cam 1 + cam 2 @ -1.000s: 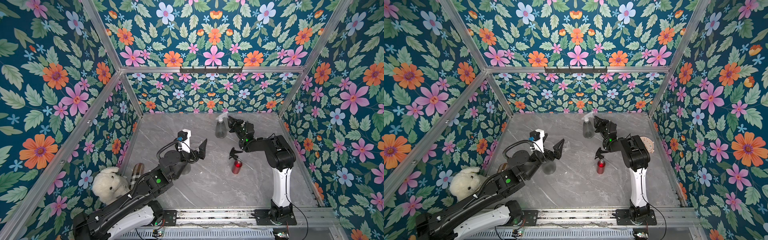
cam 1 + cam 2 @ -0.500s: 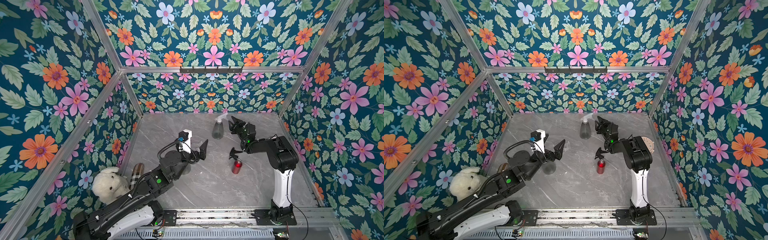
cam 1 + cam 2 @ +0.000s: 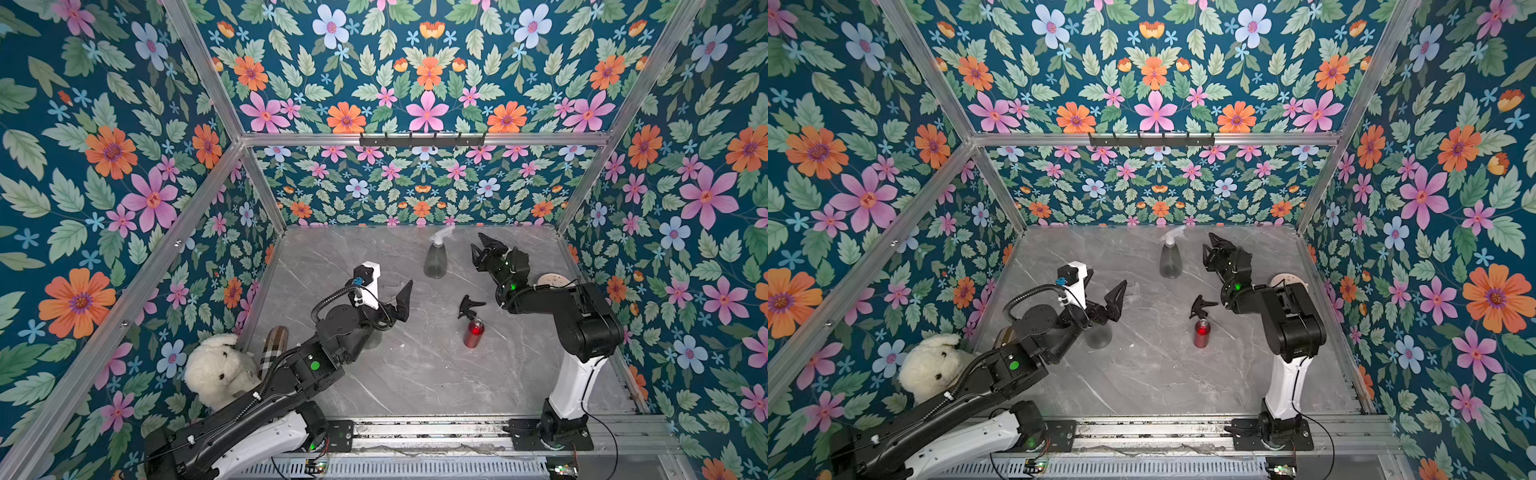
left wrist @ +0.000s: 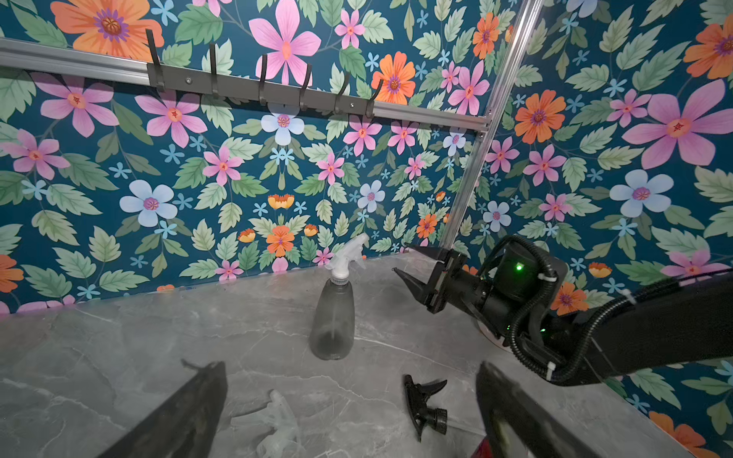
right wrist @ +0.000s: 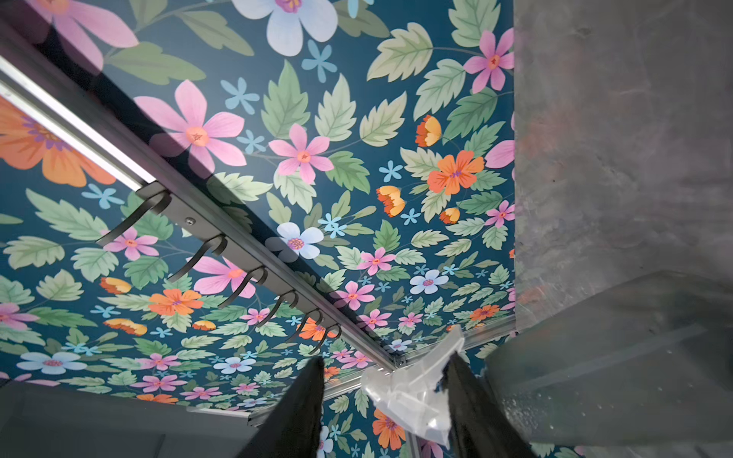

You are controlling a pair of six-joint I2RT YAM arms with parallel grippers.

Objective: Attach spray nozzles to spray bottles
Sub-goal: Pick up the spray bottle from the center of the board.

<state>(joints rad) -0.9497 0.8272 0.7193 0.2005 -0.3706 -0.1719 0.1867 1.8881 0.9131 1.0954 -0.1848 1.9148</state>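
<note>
Left gripper (image 3: 398,304): jaws spread to full width, nothing between them, hanging over mid-table. In the left wrist view its two fingers (image 4: 186,408) frame a loose whitish translucent nozzle (image 4: 277,424) lying flat on the marble, untouched.

Right gripper (image 3: 478,251): jaws parted roughly halfway, pinching nothing. The tips point at the smoky-grey pear-shaped plastic bottle (image 3: 435,262), near it with a gap between. That bottle stands upright near the back edge with a whitish translucent trigger head (image 3: 441,235) seated on its neck. The right wrist view shows the head beyond the gap between the fingers.

Black plastic trigger nozzle (image 3: 469,303): on its side mid-table, between the two arms. Slim metallic red bottle (image 3: 473,332): upright just in front of it, neck open. Second smoky-grey bottle (image 3: 1098,337): under the left wrist, mostly hidden.

Edges: the grey marble tabletop (image 3: 415,382) is walled by floral panels on three sides, with a metal rail (image 3: 415,432) along the front. Bare marble runs from the red bottle to that rail. The left-front corner holds a white plush toy (image 3: 220,370) and a plaid oblong case (image 3: 272,349). A round pale disc (image 3: 550,278) sits by the right edge, behind the right arm.
</note>
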